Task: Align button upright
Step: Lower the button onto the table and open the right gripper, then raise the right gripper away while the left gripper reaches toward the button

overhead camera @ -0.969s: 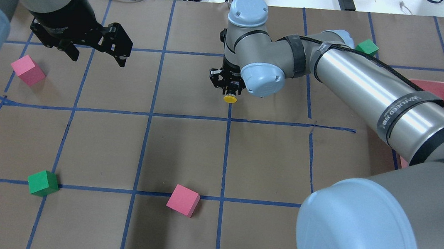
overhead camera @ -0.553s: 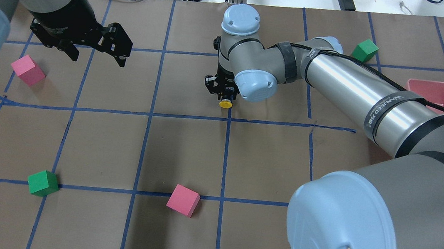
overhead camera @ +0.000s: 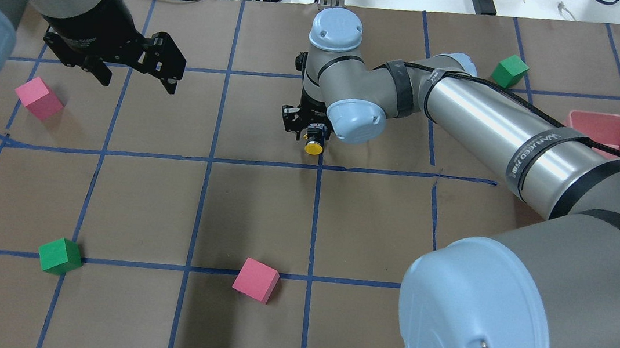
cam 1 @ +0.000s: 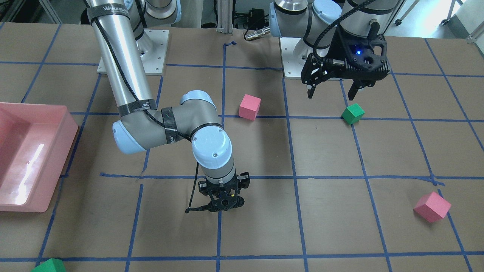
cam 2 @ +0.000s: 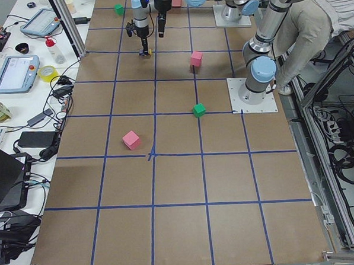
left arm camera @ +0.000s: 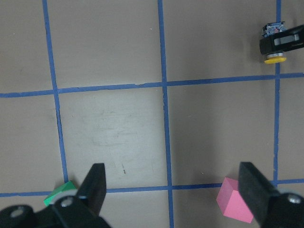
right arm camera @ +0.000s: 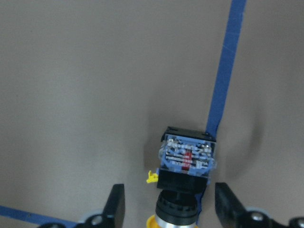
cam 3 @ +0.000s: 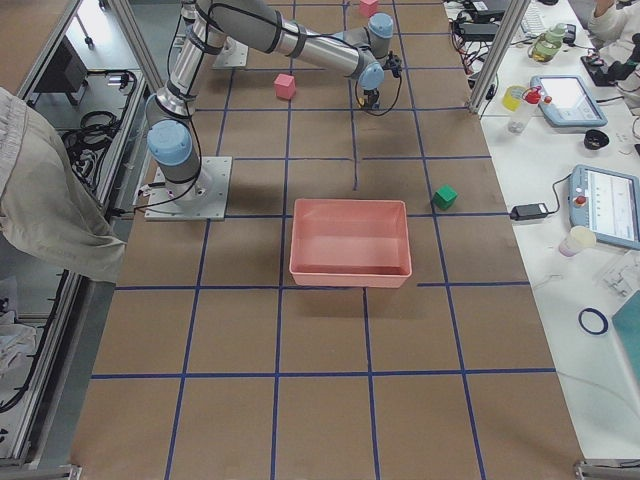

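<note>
Holds the left gripper (overhead camera: 138, 82) above the bench (overhead camera: 259, 209), well left of the tape crossing (overhead camera: 320, 167), jaws spread wide and empty. Has the right gripper (right arm camera: 170, 205) low just beyond that crossing, jaws parted astride the button (right arm camera: 187, 159) with a gap on each side, clamping nothing. Shows the button on its side there, a corner on the blue line (right arm camera: 223, 85), yellow cap (overhead camera: 313, 147) toward the robot.

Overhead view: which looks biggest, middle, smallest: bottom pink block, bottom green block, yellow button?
1. Pink foam cube and green foam cube, both near the camera: about alike, too close to rank.
2. Small yellow-capped push-button: clearly smallest, though farther away.
</note>
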